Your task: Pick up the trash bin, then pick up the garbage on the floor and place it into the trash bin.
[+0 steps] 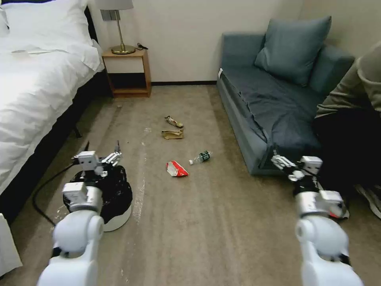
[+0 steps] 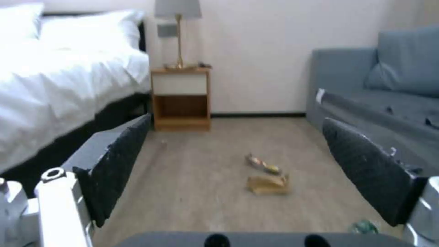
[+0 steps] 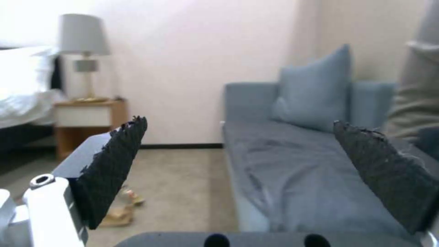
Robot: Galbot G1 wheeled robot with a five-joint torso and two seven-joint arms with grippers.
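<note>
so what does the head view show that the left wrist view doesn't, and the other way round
Head view alone: the trash bin under the left gripper, the red-and-white snack bag, and the right gripper raised near the sofa.

Left wrist view alone: a close look at the left gripper's fingers, spread wide with nothing between them.

Both: the gold-brown wrapper, the brown paper bag, the bottle, the nightstand, lamp and bed.

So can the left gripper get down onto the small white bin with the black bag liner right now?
Probably yes: the left gripper hangs open just above the white bin with the black bag liner, with nothing between them on the floor.
</note>
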